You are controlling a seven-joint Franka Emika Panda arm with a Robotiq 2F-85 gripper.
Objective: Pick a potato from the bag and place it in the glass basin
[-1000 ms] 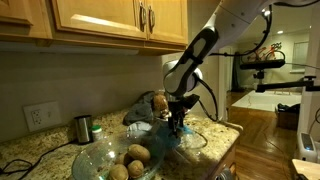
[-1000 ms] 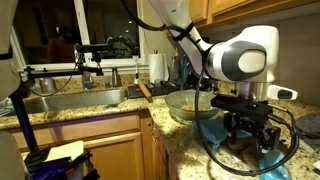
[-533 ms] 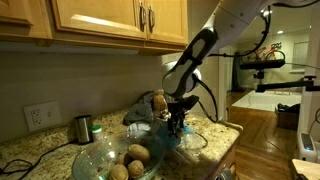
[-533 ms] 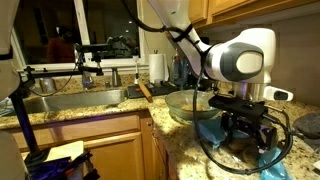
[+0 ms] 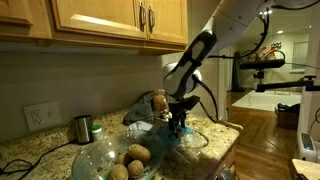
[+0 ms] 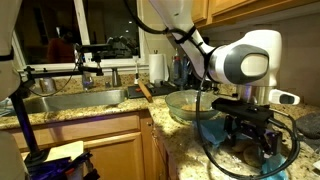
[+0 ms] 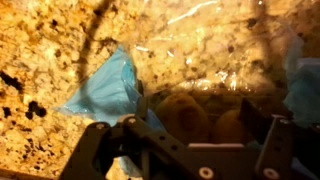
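Observation:
The crinkled light-blue bag [image 7: 105,90] lies open on the granite counter, and it shows in both exterior views [image 5: 192,137] [image 6: 213,130]. In the wrist view two brown potatoes [image 7: 185,115] [image 7: 236,126] lie inside it. My gripper [image 7: 200,128] is open and points down into the bag, with its fingers spread on either side of the potatoes; it also shows in both exterior views [image 5: 178,126] [image 6: 252,142]. The wide glass basin [image 5: 92,158] [image 6: 178,108] stands beside the bag and holds potatoes [image 5: 137,154].
A small silver cup [image 5: 83,128] stands by the wall behind the basin. A sink [image 6: 75,100] and a paper towel roll [image 6: 157,67] lie along the counter. Wooden cabinets [image 5: 100,20] hang overhead. The counter edge [image 5: 225,150] is close to the bag.
The gripper has shifted very slightly lower over the bag. Nothing else has moved.

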